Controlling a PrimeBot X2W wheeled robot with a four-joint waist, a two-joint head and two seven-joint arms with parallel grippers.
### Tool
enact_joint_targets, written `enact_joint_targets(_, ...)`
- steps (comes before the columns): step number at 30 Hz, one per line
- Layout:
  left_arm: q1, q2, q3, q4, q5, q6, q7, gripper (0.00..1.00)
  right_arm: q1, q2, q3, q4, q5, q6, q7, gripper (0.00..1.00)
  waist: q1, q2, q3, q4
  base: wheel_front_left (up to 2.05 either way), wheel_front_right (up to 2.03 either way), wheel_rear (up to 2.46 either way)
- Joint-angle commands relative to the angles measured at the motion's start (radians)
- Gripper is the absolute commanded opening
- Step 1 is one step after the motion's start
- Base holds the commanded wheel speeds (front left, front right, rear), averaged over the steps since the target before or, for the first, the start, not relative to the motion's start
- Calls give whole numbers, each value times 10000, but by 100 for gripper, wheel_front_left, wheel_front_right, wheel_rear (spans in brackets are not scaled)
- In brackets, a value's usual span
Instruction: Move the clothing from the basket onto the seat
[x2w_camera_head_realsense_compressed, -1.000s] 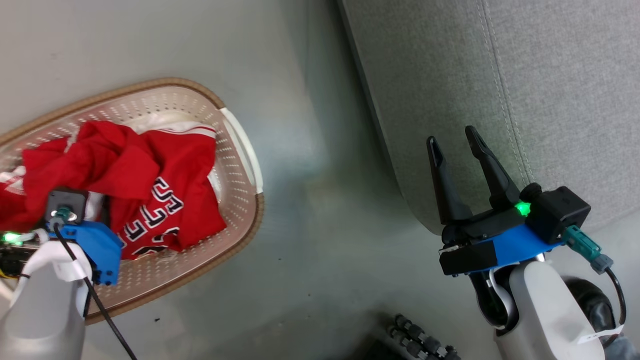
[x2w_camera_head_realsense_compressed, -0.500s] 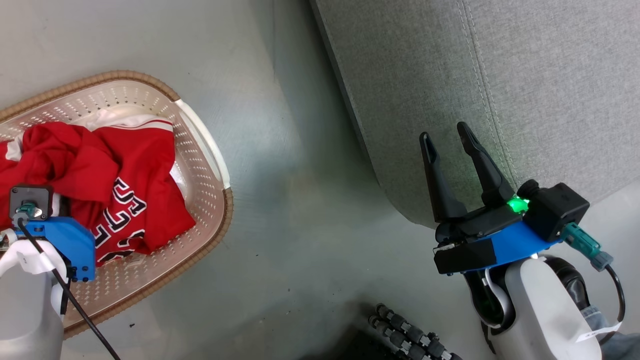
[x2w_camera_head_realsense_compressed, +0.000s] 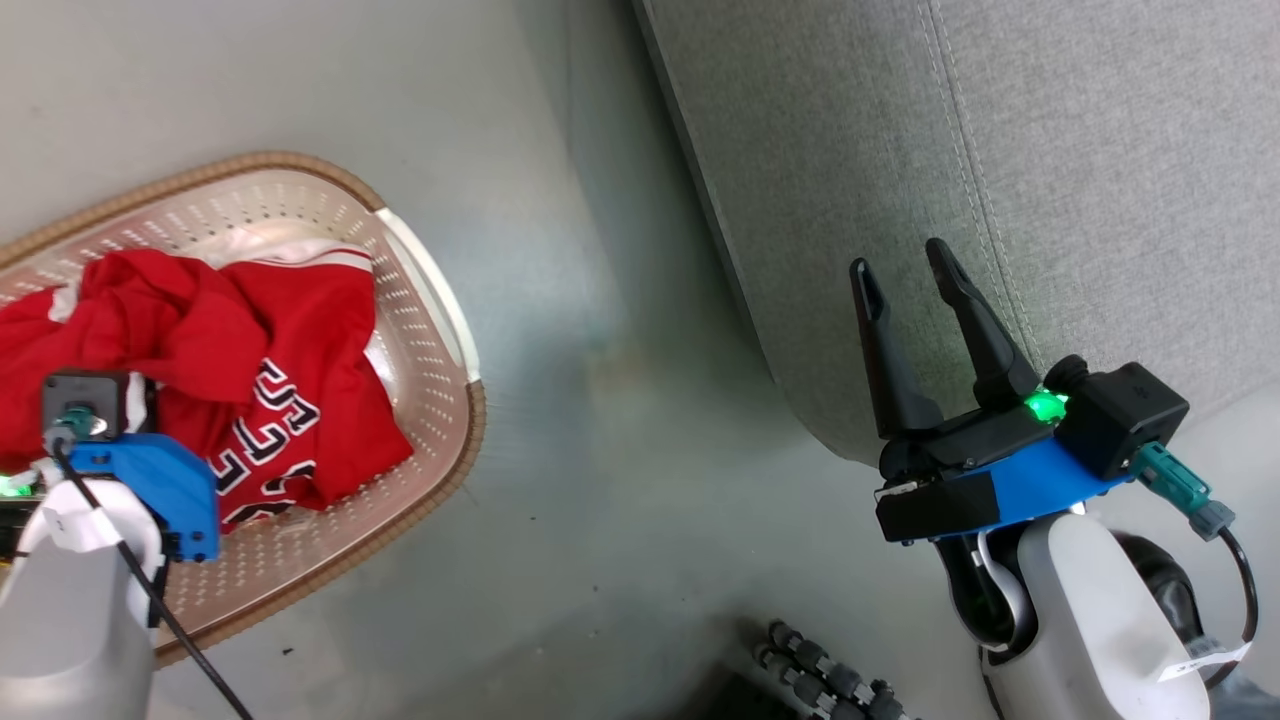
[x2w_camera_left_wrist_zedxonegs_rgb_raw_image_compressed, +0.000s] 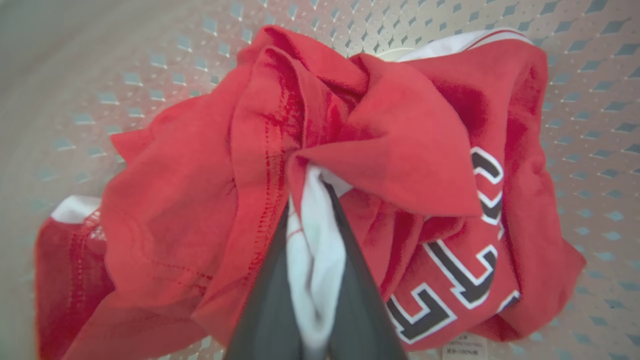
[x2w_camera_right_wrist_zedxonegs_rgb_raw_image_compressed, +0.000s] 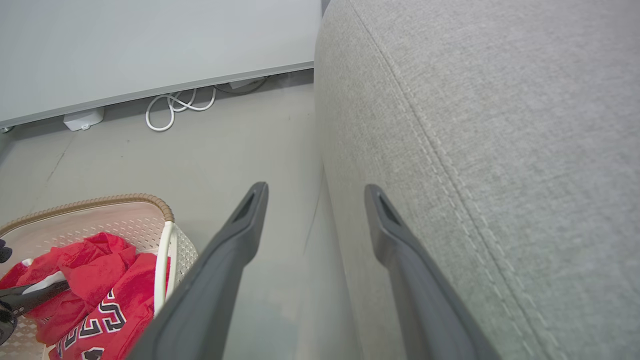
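At the bottom centre of the left wrist view, the left gripper (x2w_camera_left_wrist_zedxonegs_rgb_raw_image_compressed: 312, 182) is pinched together on a white fold of the clothing (x2w_camera_left_wrist_zedxonegs_rgb_raw_image_compressed: 400, 145), a crumpled red jersey; its black block lettering, outlined in white, is folded and unreadable; a small white tag (x2w_camera_left_wrist_zedxonegs_rgb_raw_image_compressed: 462, 347) at the lower edge has print too blurred to read; the clothing lies inside the basket (x2w_camera_head_realsense_compressed: 425, 330), left of the head view; at lower right, the right gripper (x2w_camera_head_realsense_compressed: 900, 258) has its fingers spread apart, holding nothing, seen against the edge of the grey seat (x2w_camera_head_realsense_compressed: 1050, 150); a white cable (x2w_camera_right_wrist_zedxonegs_rgb_raw_image_compressed: 175, 107) coils by the far wall.
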Motion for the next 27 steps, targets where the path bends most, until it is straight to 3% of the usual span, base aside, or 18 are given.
enact_joint_targets(1, -115, -76, -29, 44, -65, -29, -99, 0, -103, -6, -66, 9, -56, 1, -48, 100, -1, 0, -181, 129, 0, 0, 0)
enact_joint_targets(8, -68, -673, -225, 492, -324, -288, -693, 0, 71, -9, -240, 181, -492, 1, -47, 100, -1, 0, -1346, 609, 0, 0, 0)
enact_joint_targets(19, 305, -2347, -907, 1127, -675, -699, -1880, 0, 766, -14, -243, 798, -1246, 1, -39, 100, -1, 0, -4406, 1664, 0, 0, 0)
enact_joint_targets(27, 1022, -3073, -1497, -243, -1129, -800, -1975, 0, 1680, -19, -229, 1012, -1482, 1, 328, 100, -1, 0, -6311, 2270, 0, 0, 0)
